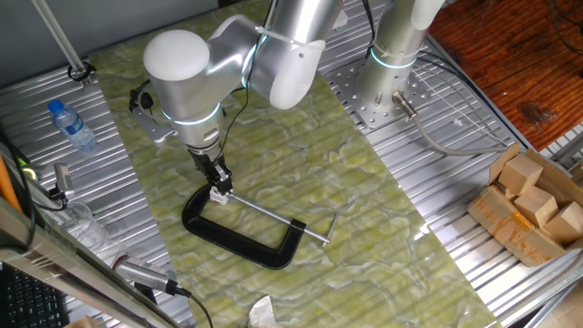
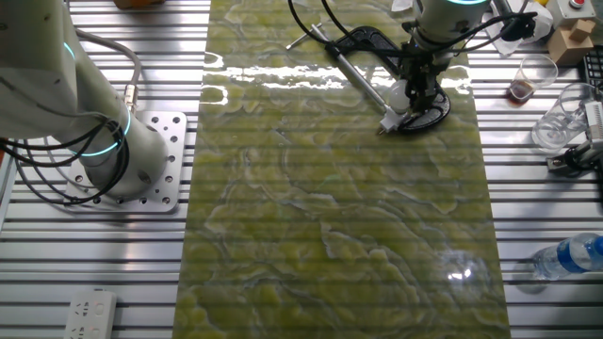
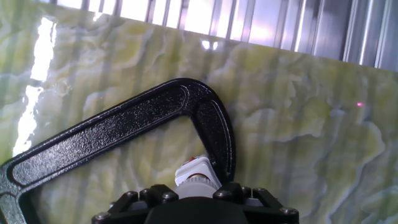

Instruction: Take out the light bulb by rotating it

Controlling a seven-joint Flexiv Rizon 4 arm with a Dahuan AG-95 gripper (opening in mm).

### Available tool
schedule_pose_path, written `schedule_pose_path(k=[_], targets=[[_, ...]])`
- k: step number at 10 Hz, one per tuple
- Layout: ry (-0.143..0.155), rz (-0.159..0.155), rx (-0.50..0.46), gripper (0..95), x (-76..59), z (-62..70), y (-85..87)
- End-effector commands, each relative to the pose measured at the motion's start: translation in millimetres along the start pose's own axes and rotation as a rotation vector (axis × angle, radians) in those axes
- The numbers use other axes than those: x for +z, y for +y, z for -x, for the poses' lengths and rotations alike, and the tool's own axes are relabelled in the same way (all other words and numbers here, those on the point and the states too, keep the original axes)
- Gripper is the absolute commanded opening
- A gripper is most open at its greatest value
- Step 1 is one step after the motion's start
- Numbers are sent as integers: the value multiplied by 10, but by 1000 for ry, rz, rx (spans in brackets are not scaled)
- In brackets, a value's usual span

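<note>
At bottom centre of the hand view, the gripper [image 3: 198,198] closes around the light bulb [image 3: 198,184] — seated in a white socket [image 3: 194,169] the black clamp [image 3: 124,134] holds steady for twisting.

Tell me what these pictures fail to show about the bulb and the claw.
- Bulb: mostly hidden in the hand view; the gripper covers that spot.
- Fingertips: cut off by the hand view's bottom edge, too small elsewhere, so open or shut is unclear.
- Socket: partly hidden behind the gripper in the hand view.
- Clamp: left end cut off there.
</note>
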State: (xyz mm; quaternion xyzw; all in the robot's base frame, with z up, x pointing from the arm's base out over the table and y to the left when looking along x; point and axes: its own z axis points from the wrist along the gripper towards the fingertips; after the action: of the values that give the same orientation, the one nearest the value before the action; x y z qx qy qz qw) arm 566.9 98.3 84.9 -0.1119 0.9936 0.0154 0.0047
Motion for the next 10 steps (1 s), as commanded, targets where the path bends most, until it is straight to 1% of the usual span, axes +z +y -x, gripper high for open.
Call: schedule_pose_path(k=[1,4,5,10], targets=[[0,1,-2,380,2,-3,2],[-1,-4,2,380,10,-4,1],[-1,-4,2,190,9,-3,1],[-1,-4,2,190,9,-3,1]])
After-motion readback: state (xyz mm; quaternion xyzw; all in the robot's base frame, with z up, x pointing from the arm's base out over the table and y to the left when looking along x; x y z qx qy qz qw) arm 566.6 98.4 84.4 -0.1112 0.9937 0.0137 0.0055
